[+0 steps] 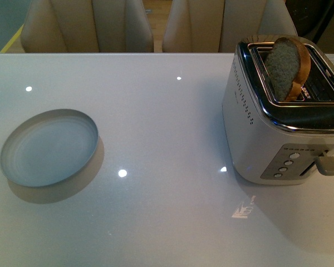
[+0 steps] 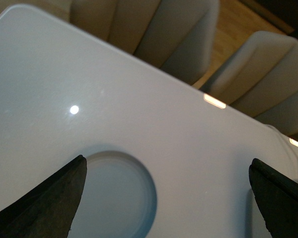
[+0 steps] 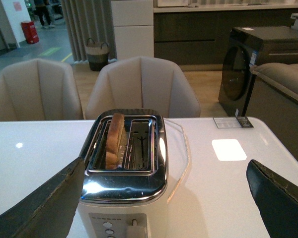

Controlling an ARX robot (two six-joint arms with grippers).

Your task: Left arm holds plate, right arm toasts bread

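Front view: the plate (image 1: 49, 147) lies flat on the white table (image 1: 167, 222), well to the left, with neither arm in frame. The toaster (image 1: 284, 111) stands at the far right, and the bread (image 1: 288, 68) sits upright in its left-hand slot, the rounded end standing proud above the chrome top; the lever (image 1: 327, 164) on the front face appears raised, so toasting is judged not yet started. Left wrist view: the left gripper (image 2: 166, 198) hangs above the table with its fingers (image 2: 44, 203) spread wide and empty, the plate (image 2: 116, 198) far below the fingers and not touched. Right wrist view: the right arm (image 3: 164, 198) faces the toaster (image 3: 124, 168) from its front, its claw also spread wide and holding nothing; the bread (image 3: 115, 141) is seen edge-on in the slot and the lever (image 3: 134, 227) lies low in frame between the fingers. Recommendation: the left gripper should descend over the plate's near rim and close on that low edge squarely, since a shallow rim offers little purchase. The right arm should press the lever straight down, avoiding sideways load that could shift the toaster.
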